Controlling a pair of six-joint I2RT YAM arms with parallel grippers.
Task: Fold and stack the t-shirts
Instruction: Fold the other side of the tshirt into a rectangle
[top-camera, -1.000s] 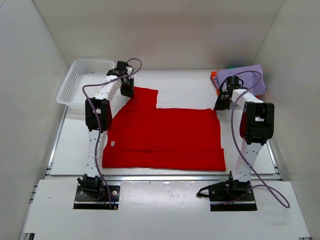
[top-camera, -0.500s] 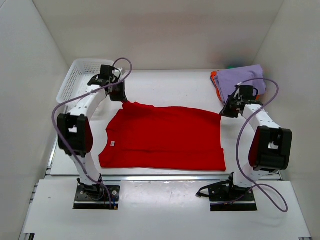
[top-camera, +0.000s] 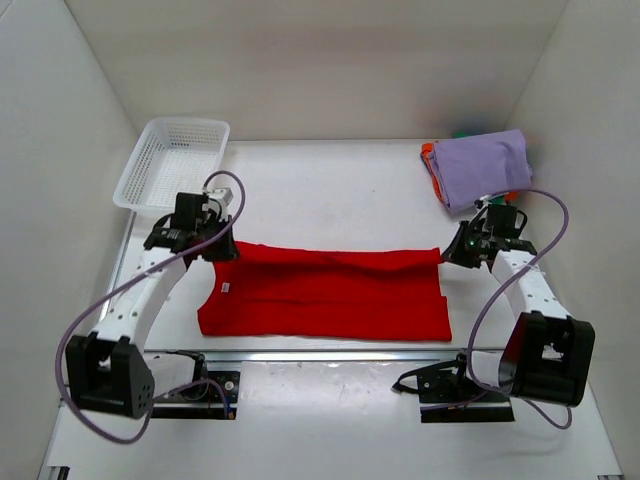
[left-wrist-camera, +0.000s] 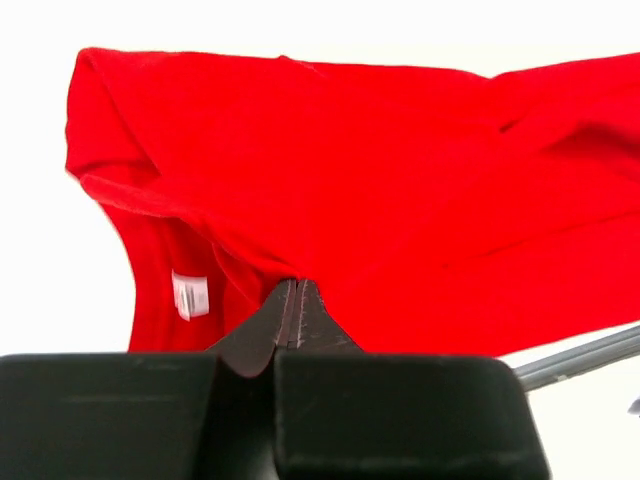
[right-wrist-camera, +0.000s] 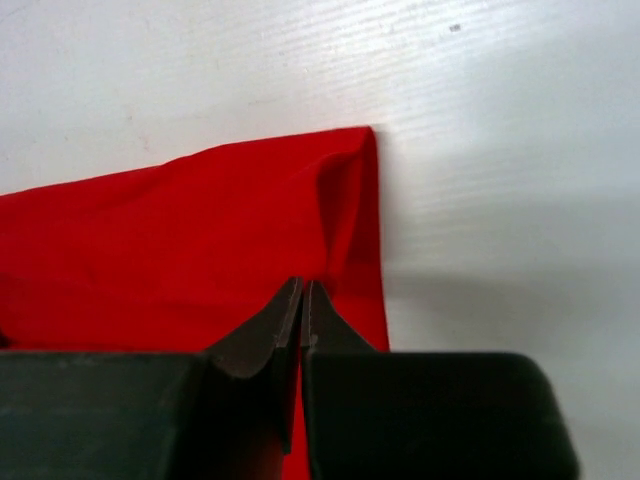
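One plain bright red cloth t-shirt (top-camera: 330, 290), pinched tight in my left hand (top-camera: 226, 251) and right hand (top-camera: 449, 252): lower both level, edge onto the hem beneath them.

On the worktop (top-camera: 330, 190), the half-folded t-shirt (top-camera: 325, 290) lies front-centre, the mesh basket (top-camera: 130, 172) behind-left, the folded t-shirt stack (top-camera: 485, 168) behind-right.

White arms (top-camera: 150, 290), black joints (top-camera: 110, 375), lavender cables (top-camera: 545, 192), dark wedge-shaped fingers (left-wrist-camera: 262, 335).

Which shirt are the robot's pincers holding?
The red t-shirt, spread across the table: the left pincer and right pincer each pinch a far corner. The lavender t-shirt lies folded at the far right, untouched.
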